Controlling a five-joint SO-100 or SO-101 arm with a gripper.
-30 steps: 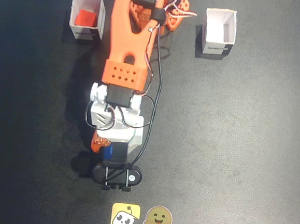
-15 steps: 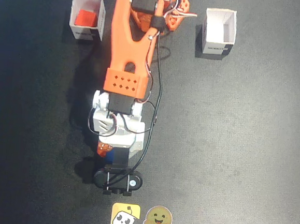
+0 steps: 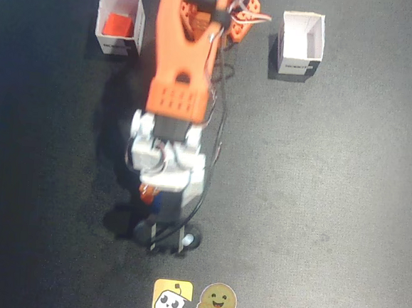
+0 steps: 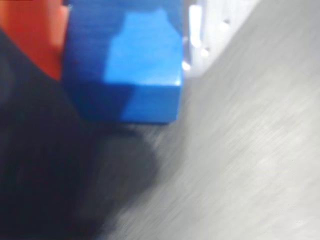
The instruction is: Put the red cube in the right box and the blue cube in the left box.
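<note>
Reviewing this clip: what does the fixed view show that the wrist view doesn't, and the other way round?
Only the fixed view shows the red cube sitting in the left white box, the empty right white box, the orange arm and two stickers. Only the wrist view shows the blue cube clearly, pinched between the gripper's orange and white fingers, its shadow on the mat below. Both share the dark mat and the gripper.

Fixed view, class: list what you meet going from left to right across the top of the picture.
White box holding the red cube → orange robot arm → empty white box.
</note>
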